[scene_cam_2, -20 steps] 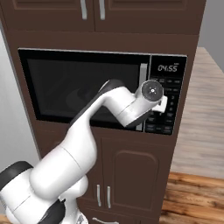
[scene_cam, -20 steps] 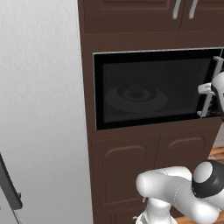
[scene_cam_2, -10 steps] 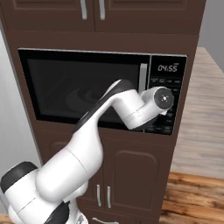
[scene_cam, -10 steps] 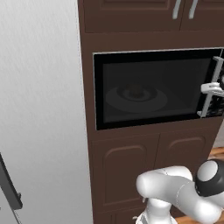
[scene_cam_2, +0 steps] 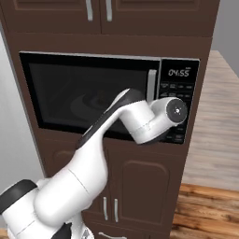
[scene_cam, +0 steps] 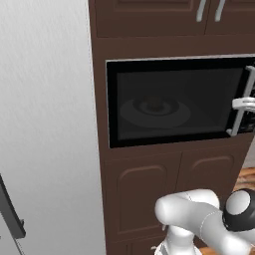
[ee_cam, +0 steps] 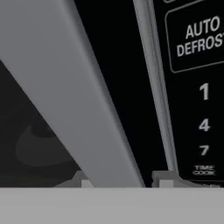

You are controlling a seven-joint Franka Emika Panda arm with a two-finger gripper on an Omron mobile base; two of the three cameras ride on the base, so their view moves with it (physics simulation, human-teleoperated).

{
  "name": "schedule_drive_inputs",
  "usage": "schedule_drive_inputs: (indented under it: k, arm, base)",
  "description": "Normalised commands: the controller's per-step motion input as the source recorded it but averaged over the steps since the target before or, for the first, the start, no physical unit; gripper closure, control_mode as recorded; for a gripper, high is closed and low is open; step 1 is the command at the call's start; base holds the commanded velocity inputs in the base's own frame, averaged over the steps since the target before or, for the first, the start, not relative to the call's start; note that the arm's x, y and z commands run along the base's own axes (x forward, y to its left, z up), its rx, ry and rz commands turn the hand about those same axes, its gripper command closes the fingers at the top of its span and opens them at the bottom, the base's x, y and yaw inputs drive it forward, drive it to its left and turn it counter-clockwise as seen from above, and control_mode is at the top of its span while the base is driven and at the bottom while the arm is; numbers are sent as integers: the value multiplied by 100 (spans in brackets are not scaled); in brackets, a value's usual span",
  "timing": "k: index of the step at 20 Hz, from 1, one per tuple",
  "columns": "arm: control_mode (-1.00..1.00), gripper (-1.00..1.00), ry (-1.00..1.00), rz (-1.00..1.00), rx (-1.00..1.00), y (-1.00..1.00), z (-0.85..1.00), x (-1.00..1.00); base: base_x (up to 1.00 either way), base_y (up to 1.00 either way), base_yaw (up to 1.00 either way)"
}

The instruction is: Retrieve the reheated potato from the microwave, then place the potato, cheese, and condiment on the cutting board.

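Dark glass fronts the microwave (scene_cam_2: 93, 91), and its door is just slightly ajar; behind the glass the round turntable (scene_cam: 157, 110) shows dimly, and a small lump seems to sit at its centre, which I take to be the potato, though the tint is too deep to be sure; the cheese, the condiment and the cutting board lie somewhere beyond these views. The grey door handle (scene_cam: 239, 104) runs upright along the door's right edge, beside the keypad (ee_cam: 199, 87); the gripper (scene_cam: 245, 103) has come in level against it, and where a second ago the jaws stood wide beside the bar, they are now closed on it; the hand view bears this out, the pale bar (ee_cam: 74, 96) slanting across close up with a finger tip (ee_cam: 164, 178) rising on either side of its foot. That change matters: the grasp looks made and the door has just begun to swing, so the retrieval is at its very start; the next move would be a pull outward along the door's arc, hinge on the left; a straight tug risks the jaws slipping off the smooth bar.
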Motion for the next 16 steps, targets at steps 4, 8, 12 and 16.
schedule_drive_inputs:
  k: [4,8,12,16]
  arm:
    - [-100,100,0,-15,0,45,-8,-46]
    - [-100,100,0,-22,0,34,-1,-62]
    - [-100,100,4,-29,1,24,0,-65]
    - [-100,100,7,-27,2,16,5,-64]
  base:
    - [0,0,0]
    - [0,0,0]
    - [0,0,0]
    - [0,0,0]
